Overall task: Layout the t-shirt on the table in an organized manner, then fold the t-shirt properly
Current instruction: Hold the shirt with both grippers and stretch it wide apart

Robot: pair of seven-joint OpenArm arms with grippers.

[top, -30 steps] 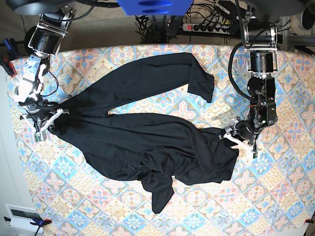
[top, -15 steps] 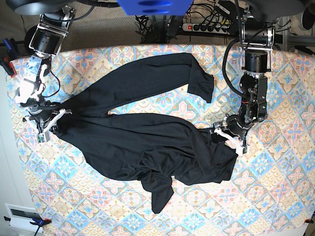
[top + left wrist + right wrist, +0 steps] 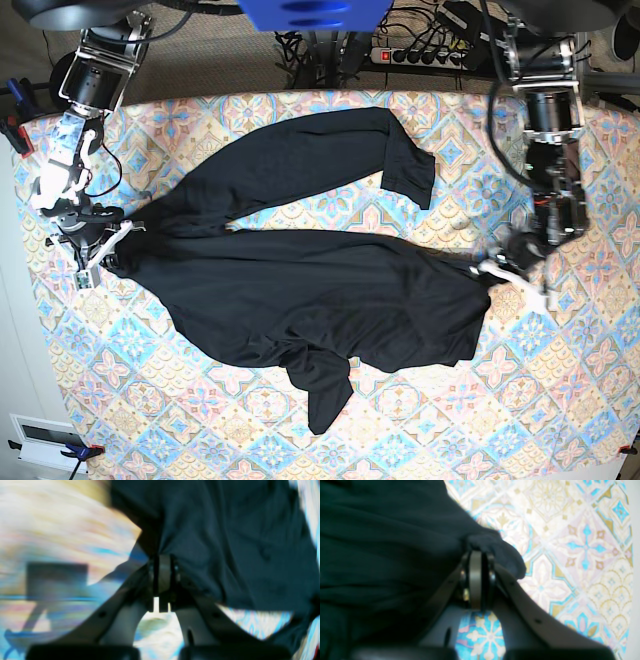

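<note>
Pinched at opposite edges: left gripper [image 3: 490,272] and right gripper [image 3: 105,253] both clamped on the t-shirt [image 3: 310,290], stretched across the table [image 3: 560,400] (one sleeve crumpled underneath), presumably for flattening.

Grey carpeted floor [image 3: 230,60] behind, white power strip [image 3: 418,56], tangled black cables [image 3: 305,45]

Pastel tiled table [image 3: 560,400], black t-shirt [image 3: 300,290] spread across it
</note>
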